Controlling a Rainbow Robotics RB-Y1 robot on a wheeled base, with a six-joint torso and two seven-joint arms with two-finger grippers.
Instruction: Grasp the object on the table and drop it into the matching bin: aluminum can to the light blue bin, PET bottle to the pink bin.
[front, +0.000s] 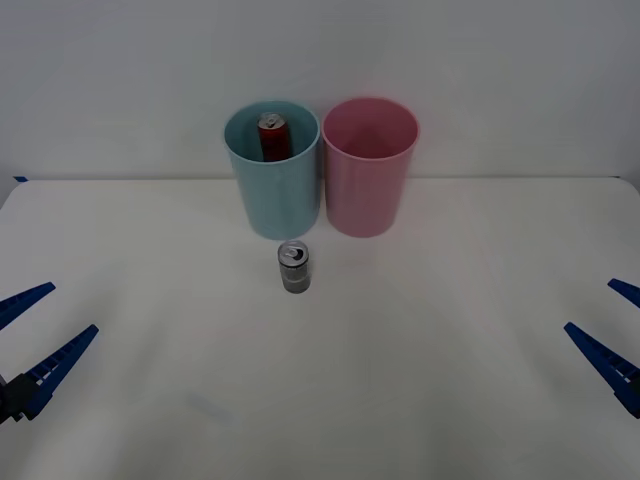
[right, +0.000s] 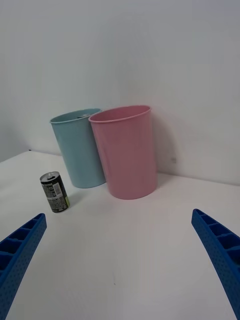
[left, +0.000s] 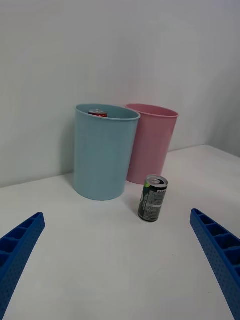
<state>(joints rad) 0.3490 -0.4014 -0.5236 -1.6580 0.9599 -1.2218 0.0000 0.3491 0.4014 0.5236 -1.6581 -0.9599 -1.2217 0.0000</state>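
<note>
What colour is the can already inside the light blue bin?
Red, with a silver top; clearest in the front view.

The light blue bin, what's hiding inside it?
A red can stands inside the light blue bin, its top showing above the rim. The bin's wall covers the can's lower part.

The front camera looks down from above across the desk (front: 450, 400) toward its far edge; both wrist cameras sit low near the desk's side edges, sharing the two bins (right: 80, 150) and the can (left: 152, 198).
</note>
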